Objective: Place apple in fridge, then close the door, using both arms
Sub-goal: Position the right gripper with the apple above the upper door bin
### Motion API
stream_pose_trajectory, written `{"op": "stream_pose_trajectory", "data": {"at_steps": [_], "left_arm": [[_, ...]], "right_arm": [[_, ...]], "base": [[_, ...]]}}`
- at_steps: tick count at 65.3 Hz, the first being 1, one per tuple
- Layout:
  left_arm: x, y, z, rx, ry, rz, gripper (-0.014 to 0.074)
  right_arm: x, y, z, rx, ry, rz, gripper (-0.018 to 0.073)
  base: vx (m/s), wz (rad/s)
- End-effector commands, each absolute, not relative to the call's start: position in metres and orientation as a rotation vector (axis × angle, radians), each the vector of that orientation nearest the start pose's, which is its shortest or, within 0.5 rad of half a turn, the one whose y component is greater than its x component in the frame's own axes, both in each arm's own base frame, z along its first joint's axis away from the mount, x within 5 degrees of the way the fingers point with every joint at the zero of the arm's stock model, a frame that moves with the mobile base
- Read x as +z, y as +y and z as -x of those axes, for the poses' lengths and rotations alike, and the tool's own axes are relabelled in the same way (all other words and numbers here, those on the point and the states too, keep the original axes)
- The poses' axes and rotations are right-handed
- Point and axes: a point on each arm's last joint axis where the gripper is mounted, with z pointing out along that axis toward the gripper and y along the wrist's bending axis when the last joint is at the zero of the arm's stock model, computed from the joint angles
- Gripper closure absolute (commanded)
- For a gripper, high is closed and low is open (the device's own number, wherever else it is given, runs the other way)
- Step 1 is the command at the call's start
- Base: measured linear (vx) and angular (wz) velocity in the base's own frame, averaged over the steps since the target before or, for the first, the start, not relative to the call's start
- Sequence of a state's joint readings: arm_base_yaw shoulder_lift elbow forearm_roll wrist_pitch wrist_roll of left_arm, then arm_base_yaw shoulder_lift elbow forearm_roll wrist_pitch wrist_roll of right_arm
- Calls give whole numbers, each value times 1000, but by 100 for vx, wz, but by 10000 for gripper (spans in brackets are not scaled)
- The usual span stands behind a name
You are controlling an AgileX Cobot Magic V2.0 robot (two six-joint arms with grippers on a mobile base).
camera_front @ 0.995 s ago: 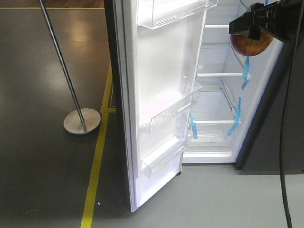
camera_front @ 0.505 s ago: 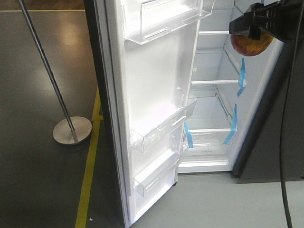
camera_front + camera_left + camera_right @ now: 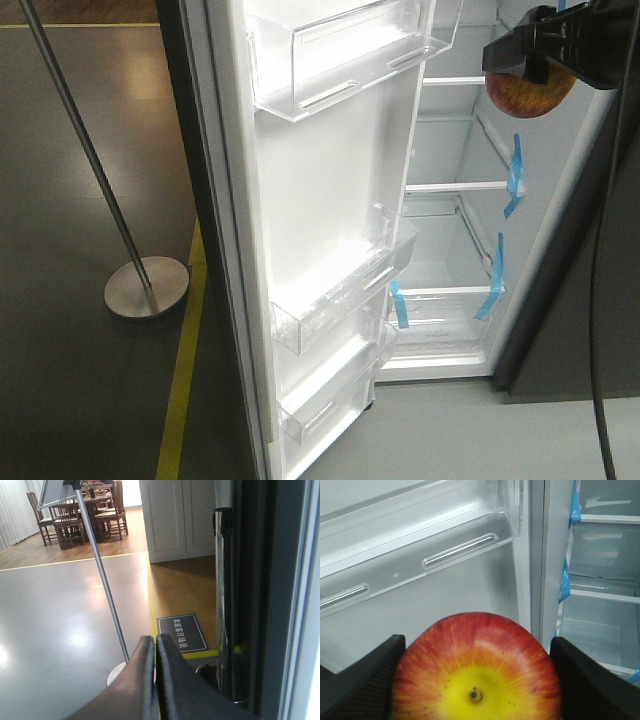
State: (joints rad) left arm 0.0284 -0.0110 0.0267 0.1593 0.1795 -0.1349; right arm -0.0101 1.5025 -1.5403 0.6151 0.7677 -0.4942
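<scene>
Apple (image 3: 476,672) is clamped between the fingers of the right gripper (image 3: 530,68), at 1 o'clock in the front view, held in front of the upper shelves of the open fridge (image 3: 450,150). The door (image 3: 320,190) is swung wide at 9 o'clock. The left gripper (image 3: 152,675) is clenched on nothing, above the grey floor (image 3: 60,620).

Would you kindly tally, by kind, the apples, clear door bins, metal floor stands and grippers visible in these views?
apple: 1
clear door bins: 3
metal floor stands: 2
grippers, the left gripper and the right gripper: 2
Total: 8
</scene>
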Motion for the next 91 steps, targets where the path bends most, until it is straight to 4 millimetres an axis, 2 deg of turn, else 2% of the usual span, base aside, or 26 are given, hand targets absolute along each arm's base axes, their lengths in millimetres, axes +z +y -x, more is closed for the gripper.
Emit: {"op": "stream_pose_trajectory", "data": {"at_steps": [1, 91], "left_arm": [[190, 3, -56, 49, 1609, 18, 604], [190, 3, -56, 49, 1609, 18, 604]], "right_arm": [[445, 33, -328, 403, 1947, 231, 384], [445, 33, -328, 404, 1949, 233, 384]], "base": [[9, 1], [6, 1]]}}
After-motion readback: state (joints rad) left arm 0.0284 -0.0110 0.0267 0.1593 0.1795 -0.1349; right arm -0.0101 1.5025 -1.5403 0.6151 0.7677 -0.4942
